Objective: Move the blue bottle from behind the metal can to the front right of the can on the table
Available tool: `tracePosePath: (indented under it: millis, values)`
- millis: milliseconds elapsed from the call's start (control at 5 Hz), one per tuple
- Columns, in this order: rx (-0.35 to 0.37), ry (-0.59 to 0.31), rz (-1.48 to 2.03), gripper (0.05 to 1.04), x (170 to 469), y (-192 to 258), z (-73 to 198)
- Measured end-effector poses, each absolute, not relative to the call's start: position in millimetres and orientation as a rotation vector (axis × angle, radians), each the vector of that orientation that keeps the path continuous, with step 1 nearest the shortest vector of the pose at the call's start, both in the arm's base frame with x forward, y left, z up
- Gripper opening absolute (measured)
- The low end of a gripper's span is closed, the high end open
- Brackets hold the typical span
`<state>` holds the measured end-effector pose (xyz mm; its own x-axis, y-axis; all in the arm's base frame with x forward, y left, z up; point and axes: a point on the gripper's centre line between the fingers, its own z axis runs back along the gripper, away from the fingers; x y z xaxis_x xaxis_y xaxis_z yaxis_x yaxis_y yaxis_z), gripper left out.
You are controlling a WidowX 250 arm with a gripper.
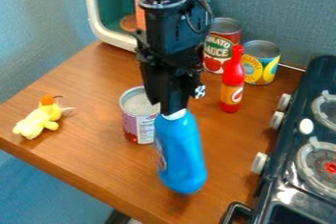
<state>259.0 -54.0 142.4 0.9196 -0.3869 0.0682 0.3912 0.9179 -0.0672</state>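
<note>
Bottle (181, 155), blue, hangs directly below the gripper (172, 110), clamped by its neck.

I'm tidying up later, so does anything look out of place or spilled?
The yellow toy lies near the counter's edge, an odd neighbour for food cans. The blue bottle tilts slightly in the gripper. I see no spill.

to the left of the tool (173, 113), the can (139, 122) stands near and blocks a low way. beyond this can, the bare tabletop (92, 154) gives a wide passage until the yellow toy (38, 120). behind the tool, to the right, the red bottle (233, 80) makes an obstacle. farther right, the stove (289, 169) closes the side, leaving a narrower free strip.
</note>
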Motion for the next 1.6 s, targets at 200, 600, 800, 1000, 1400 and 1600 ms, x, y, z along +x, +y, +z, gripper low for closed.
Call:
tracePosePath:
  millis: [200, 600, 800, 1000, 1400, 1600]
  values:
    - [-0.068, -0.032, -0.376, 0.399, 265.3, -52.8, 131.2]
    - [-0.032, -0.030, -0.329, 0.796, 271.7, -48.4, 126.4]
    - [-0.042, -0.050, -0.327, 1.007, 265.6, -48.2, 135.6]
    - [-0.050, -0.097, -0.284, 1.007, 262.9, -37.9, 151.9]
    - [-0.100, -0.203, -0.179, 1.001, 260.7, 8.9, 185.6]
    - [-0.003, -0.181, -0.105, 1.001, 272.2, 53.2, 180.1]
